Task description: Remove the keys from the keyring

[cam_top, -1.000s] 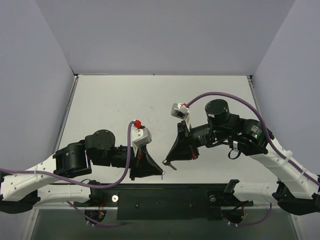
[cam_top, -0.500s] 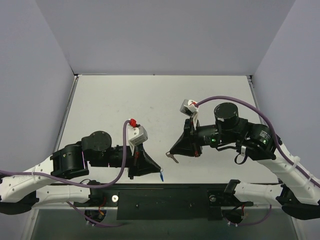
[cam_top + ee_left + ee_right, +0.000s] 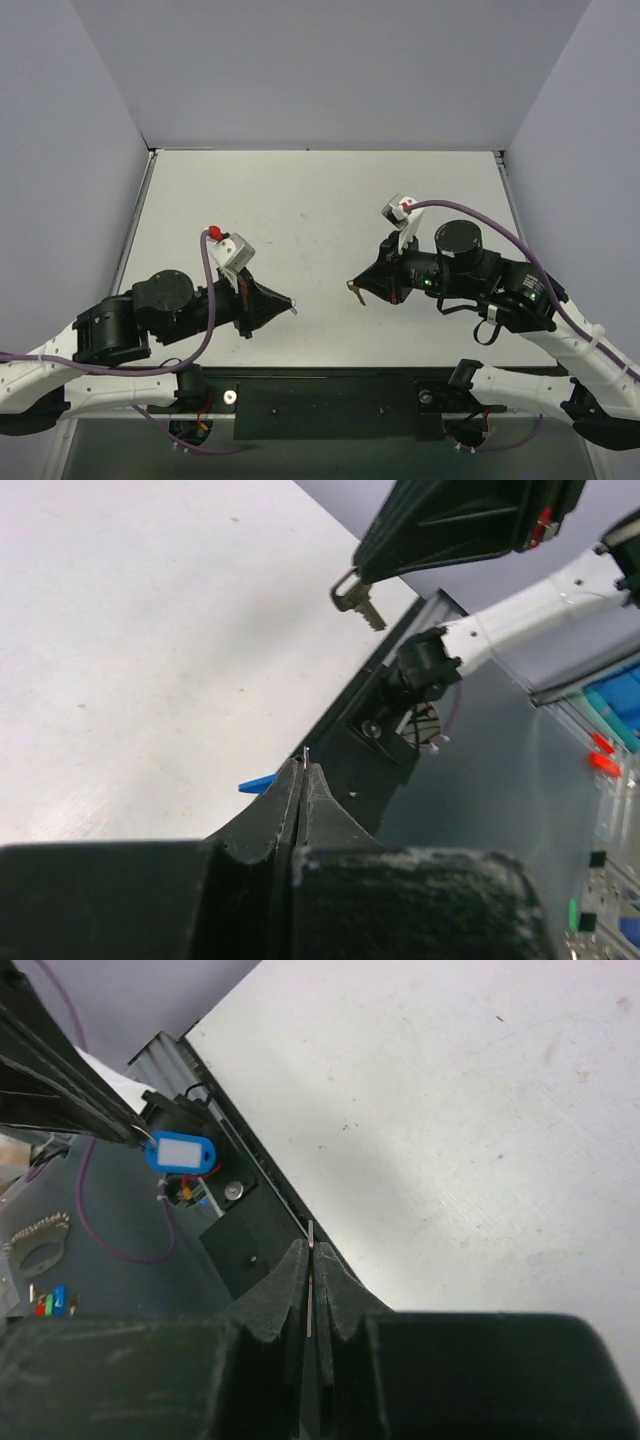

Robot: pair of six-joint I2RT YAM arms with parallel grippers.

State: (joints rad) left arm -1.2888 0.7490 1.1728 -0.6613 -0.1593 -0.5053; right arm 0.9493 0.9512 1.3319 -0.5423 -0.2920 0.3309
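Key (image 3: 358,598) slipping: pinched only by a sliver of its head in the right claw (image 3: 311,1252), so likely to twist out and drop to the table (image 3: 300,200) on any jolt or slackening of the pinch.
Keyring (image 3: 180,1152) slipping: caught by its thin wire ring (image 3: 305,753) at the very tips of the left claw (image 3: 303,772), with the tag dangling free and apt to swing and work loose on a fast move.
Edge hazard: both claws raised near the table's 6 o'clock edge, close to the black base rail (image 3: 330,400). Anything dropped here could bounce off the table among the cables.
Re-tangling: unlikely, given the clear gap between the two claws.
Left claw: closed tight on the keyring's wire ring.
Right claw: closed tight on the key.
Key, look: tiny, silver-grey, thin and short, with a rounded head tucked at the claw tips and the toothed blade pointing out toward 4 o'clock in the left wrist view.
Key, place: in the air, at about 3 o'clock from the left claw in the overhead view, well apart from the keyring.
Keyring, look: small blue oblong plastic tag with a pale label window. Ring barely visible, a hair of wire.
Keyring, place: hanging under the left claw tips, off the table.
Progress: key apparently already free of the ring, with only setting down left.
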